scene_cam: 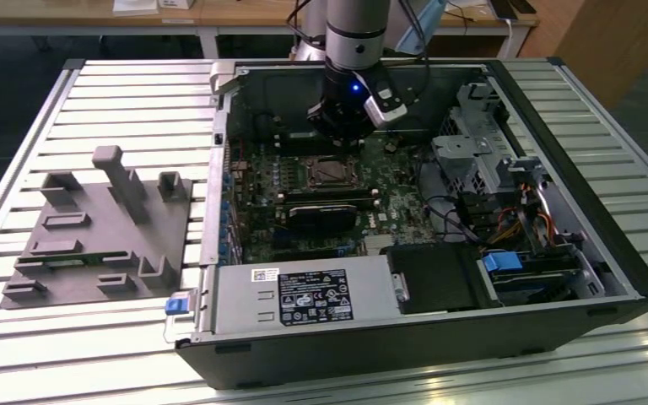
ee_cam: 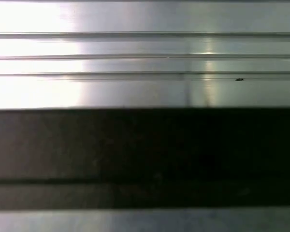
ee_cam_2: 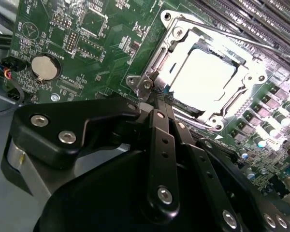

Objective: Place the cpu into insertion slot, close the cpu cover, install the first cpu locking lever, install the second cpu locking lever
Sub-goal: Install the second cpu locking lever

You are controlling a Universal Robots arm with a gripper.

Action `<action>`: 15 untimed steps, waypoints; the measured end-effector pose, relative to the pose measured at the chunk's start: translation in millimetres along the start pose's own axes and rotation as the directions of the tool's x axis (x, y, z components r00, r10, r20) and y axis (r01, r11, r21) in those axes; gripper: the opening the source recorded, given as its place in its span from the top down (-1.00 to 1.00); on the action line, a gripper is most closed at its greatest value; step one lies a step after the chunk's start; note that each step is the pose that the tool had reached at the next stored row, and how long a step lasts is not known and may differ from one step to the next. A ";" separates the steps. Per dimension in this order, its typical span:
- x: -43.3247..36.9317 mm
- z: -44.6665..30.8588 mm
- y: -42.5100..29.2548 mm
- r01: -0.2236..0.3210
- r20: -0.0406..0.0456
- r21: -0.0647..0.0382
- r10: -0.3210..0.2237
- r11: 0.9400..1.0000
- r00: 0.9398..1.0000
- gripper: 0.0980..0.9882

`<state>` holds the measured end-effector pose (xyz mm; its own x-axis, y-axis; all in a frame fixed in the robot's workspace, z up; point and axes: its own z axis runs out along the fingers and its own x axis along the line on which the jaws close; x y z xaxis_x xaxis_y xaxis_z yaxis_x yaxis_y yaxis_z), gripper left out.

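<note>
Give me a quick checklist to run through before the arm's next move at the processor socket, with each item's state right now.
1. Small square silver-topped cpu seated in the insertion slot: ok.
2. Thin silvery metal cpu cover down around the chip: ok, it frames the chip.
3. Locking levers latched: cannot tell.
4. Black gripper tip at the socket corner: ok.
5. Gripper holding anything: cannot tell.
6. Arm standing inside the open black computer case, above the green motherboard: ok.
</note>
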<state>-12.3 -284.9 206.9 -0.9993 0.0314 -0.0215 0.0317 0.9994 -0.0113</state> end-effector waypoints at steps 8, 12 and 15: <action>-0.3 -12.1 -0.8 0.000 0.000 0.000 0.000 1.000 1.000 0.98; -0.4 -18.8 -1.0 0.000 0.000 0.000 0.000 1.000 1.000 0.98; -0.2 -18.8 -5.5 0.000 0.000 0.000 0.000 1.000 1.000 0.98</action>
<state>-12.6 -290.1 225.8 -0.9993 0.0315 -0.0215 0.0317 0.9994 -0.0112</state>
